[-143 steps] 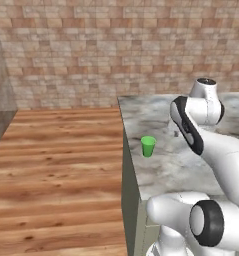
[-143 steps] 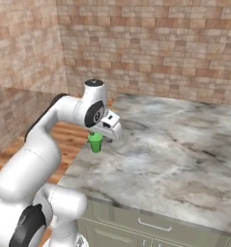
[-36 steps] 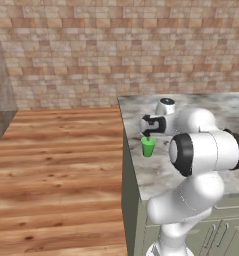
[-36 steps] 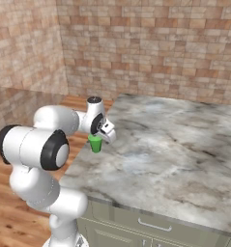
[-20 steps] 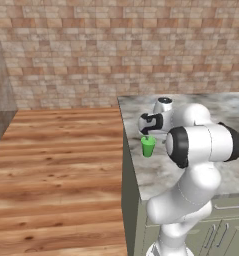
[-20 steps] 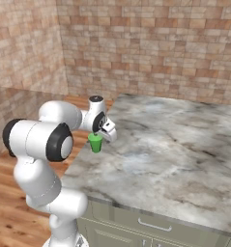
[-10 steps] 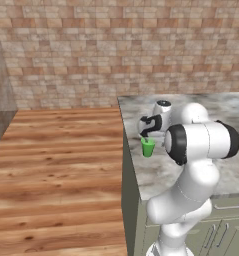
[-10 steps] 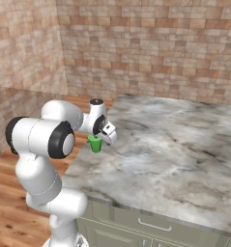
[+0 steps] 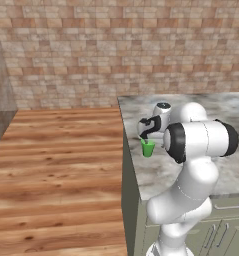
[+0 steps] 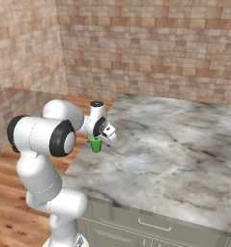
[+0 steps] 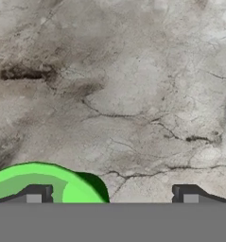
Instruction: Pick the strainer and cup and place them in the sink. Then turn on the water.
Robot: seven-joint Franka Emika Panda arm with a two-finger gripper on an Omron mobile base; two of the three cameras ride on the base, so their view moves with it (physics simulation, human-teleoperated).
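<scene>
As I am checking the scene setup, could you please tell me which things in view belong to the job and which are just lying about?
Belongs to the job:
- green cup, upright near the counter's corner
- hand, open, just above the cup

Just there:
- marble counter
- wooden floor
- brick wall

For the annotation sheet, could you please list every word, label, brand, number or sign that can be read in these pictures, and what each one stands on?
There is no text to read in any view.
The cup is plain green, with no label.
The counter shows marble veining, no marks.
The brick wall and the arm carry no lettering or sign.
</scene>
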